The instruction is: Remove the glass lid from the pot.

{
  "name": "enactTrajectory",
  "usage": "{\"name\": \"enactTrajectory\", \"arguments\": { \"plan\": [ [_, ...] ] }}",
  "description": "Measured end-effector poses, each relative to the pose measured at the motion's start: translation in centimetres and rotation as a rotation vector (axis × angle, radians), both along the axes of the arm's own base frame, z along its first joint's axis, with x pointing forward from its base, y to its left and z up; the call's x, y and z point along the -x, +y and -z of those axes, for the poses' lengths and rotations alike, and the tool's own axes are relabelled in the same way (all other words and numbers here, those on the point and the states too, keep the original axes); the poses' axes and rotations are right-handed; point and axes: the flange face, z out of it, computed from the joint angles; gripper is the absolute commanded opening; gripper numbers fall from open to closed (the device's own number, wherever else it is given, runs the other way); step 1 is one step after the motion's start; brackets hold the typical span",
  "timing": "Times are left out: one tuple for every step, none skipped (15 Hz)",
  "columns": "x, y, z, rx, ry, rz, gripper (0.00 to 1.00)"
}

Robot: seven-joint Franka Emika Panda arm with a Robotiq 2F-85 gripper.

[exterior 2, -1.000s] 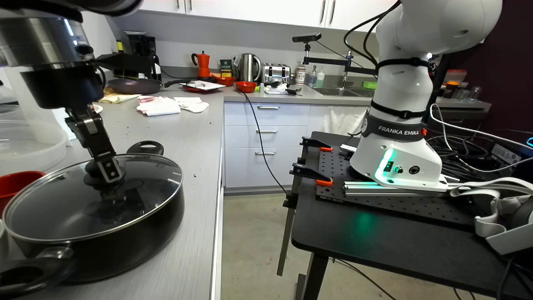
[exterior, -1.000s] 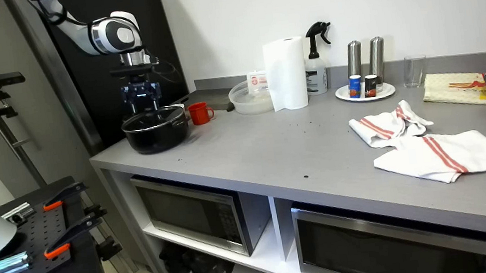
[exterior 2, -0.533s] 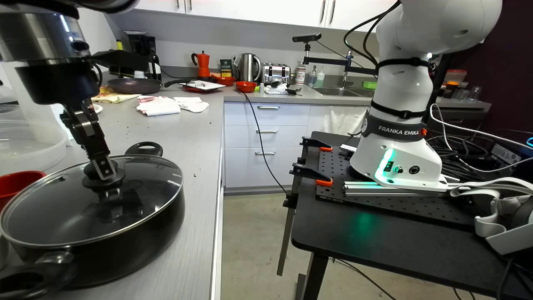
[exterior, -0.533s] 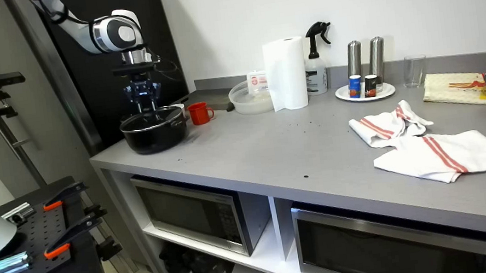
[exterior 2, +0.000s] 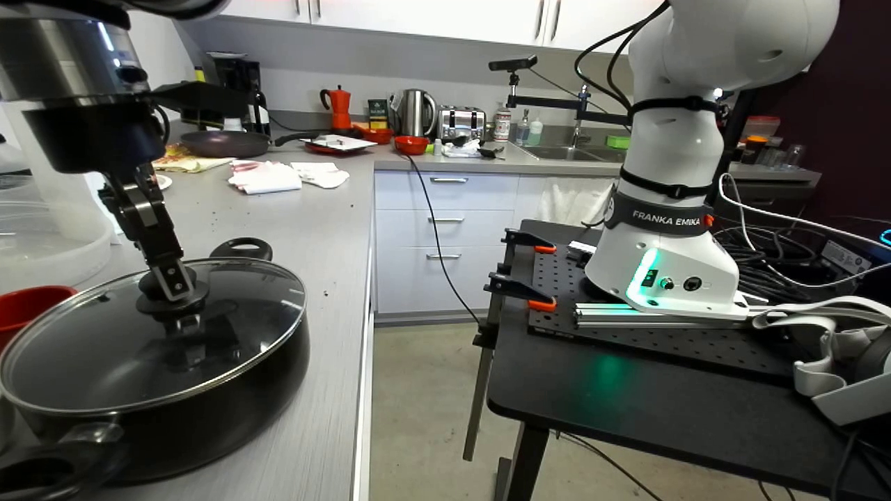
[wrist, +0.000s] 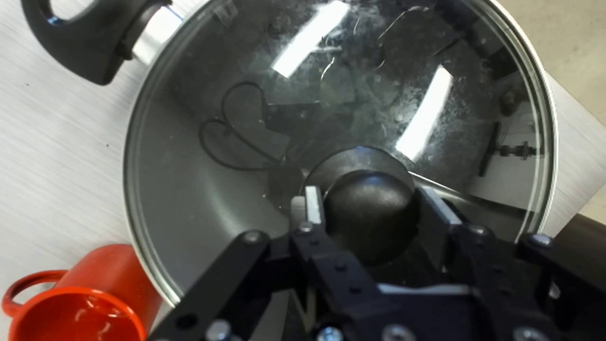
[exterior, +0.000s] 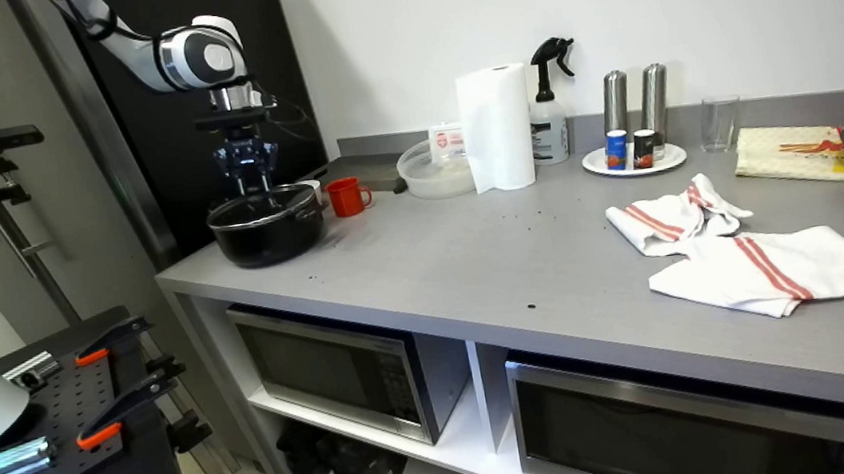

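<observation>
One glass lid (wrist: 331, 118) | on pot (exterior 2: 223, 403) | knob (wrist: 371, 213) between jaws | jaws narrow, clasping it

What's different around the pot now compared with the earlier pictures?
The gripper stayed at about the same height, and its fingers closed in around the knob of the glass lid, apparently taking hold. The pot, lid still on, shifted slightly left in an exterior view. The red cup, towels and paper roll stayed put.

I have the glass lid (exterior: 261, 208) on the pot (exterior: 273, 241); on the counter (exterior: 457, 257), in an exterior view, the cup (exterior: 346, 199) stands to their right, further right the paper roll (exterior: 498, 131) (spray bottle (exterior: 550, 134) behind its right edge).
</observation>
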Motion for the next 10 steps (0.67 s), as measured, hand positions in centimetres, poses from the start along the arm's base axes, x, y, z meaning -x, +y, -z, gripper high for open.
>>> {"name": "enactTrajectory", "arguments": {
  "plan": [
    [0.1, 0.2, -0.3, 0.0, -0.002, -0.003, 0.25],
    [0.2, 0.4, -0.8, -0.001, -0.005, -0.007, 0.25],
    [0.4, 0.6, -1.4, -0.002, -0.011, -0.012, 0.25],
    [0.5, 0.8, -2.1, -0.002, -0.017, -0.016, 0.25],
    [0.5, 0.8, -3.0, -0.001, -0.024, -0.018, 0.25],
    [0.6, 0.8, -3.8, 0.001, -0.031, -0.019, 0.25],
    [0.5, 0.7, -4.6, 0.002, -0.04, -0.017, 0.25],
    [0.4, 0.5, -5.4, 0.003, -0.048, -0.012, 0.25],
    [0.2, 0.1, -6.1, 0.006, -0.055, -0.005, 0.25],
    [-0.1, -0.5, -6.7, 0.008, -0.063, 0.006, 0.25]
  ]
}}
